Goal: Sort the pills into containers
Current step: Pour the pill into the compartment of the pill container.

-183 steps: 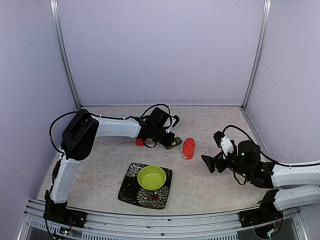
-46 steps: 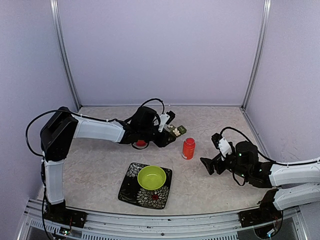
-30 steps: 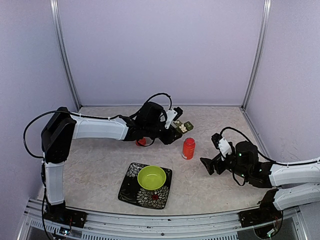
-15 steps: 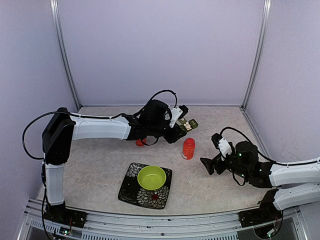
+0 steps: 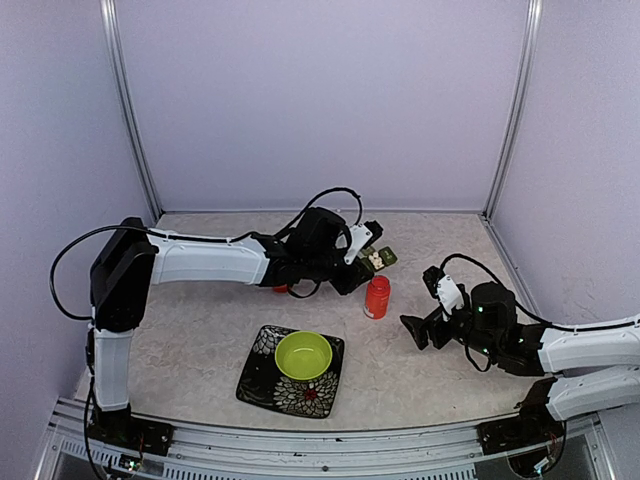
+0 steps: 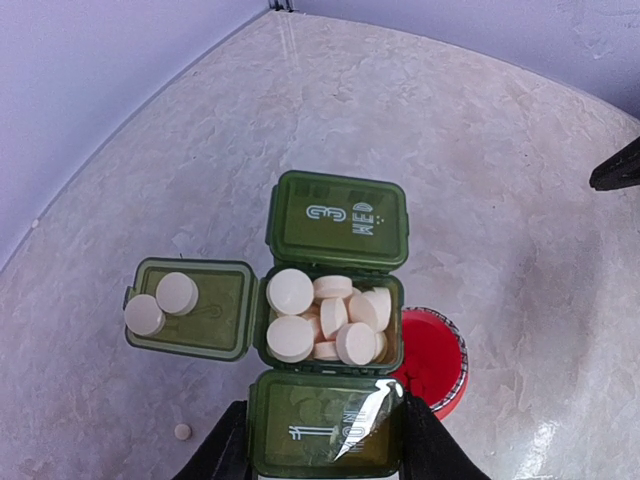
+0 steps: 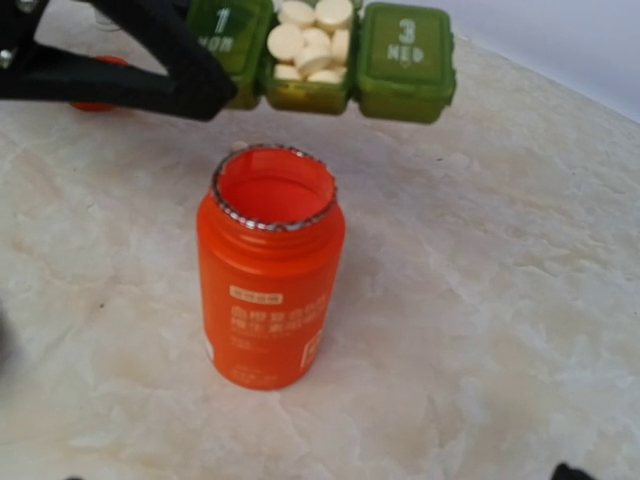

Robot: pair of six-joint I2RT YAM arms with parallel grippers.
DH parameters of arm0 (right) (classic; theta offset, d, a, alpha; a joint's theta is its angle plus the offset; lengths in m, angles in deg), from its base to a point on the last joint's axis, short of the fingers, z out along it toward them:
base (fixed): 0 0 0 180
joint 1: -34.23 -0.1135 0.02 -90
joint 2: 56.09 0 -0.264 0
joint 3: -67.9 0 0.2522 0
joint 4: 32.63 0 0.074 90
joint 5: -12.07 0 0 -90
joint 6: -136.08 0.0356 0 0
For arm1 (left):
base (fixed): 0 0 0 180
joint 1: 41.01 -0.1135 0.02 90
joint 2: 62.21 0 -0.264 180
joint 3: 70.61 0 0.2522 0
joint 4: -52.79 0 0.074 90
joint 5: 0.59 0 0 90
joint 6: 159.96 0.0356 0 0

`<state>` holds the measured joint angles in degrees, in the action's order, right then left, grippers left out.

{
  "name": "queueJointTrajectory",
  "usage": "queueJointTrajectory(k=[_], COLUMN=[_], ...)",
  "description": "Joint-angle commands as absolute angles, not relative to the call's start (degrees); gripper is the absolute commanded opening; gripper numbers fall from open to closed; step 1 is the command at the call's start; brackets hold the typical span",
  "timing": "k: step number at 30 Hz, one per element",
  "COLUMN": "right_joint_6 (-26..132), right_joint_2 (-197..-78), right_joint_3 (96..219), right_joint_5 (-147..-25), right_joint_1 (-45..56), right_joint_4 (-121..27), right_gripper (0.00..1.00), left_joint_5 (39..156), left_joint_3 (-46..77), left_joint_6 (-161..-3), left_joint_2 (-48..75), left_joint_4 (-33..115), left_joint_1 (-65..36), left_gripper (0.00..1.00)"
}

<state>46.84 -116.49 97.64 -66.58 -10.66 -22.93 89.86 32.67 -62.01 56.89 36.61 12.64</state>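
Observation:
My left gripper is shut on the end compartment marked 1 of the dark green pillbox, the containers. It holds the box in the air just above and behind the open orange bottle. The middle compartment is open and heaped with white pills. Two more pills lie on its lid, which is flipped out to the side. The compartment marked 3 is shut. In the right wrist view the pillbox hangs over the far rim of the bottle. My right gripper stands open, empty, right of the bottle.
One loose pill lies on the table under the box. The bottle's red cap sits behind the left arm. A lime-green bowl rests on a black patterned plate at the front centre.
My left gripper has carried the pillbox rightward, from left of the bottle to just above and behind its mouth. The right arm and the bottle have stayed still.

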Motion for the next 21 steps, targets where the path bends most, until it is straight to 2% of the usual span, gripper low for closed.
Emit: queueJointTrajectory(k=[1, 21], right_joint_6=[47.2, 47.3], right_joint_2=[-115.8, -115.7], right_joint_3=[98.4, 98.4], right_joint_5=[-67.0, -67.0], right_joint_1=[-10.4, -10.4], right_joint_4=[-22.8, -22.8], right_gripper=[1.00, 1.00], left_joint_5=[87.5, 82.9], left_joint_3=[33.7, 31.4], left_joint_6=[-60.4, -58.2], left_joint_2=[57.5, 57.1], left_joint_4=[37.1, 37.6], left_joint_1=[13.4, 14.8], left_gripper=[0.35, 0.34])
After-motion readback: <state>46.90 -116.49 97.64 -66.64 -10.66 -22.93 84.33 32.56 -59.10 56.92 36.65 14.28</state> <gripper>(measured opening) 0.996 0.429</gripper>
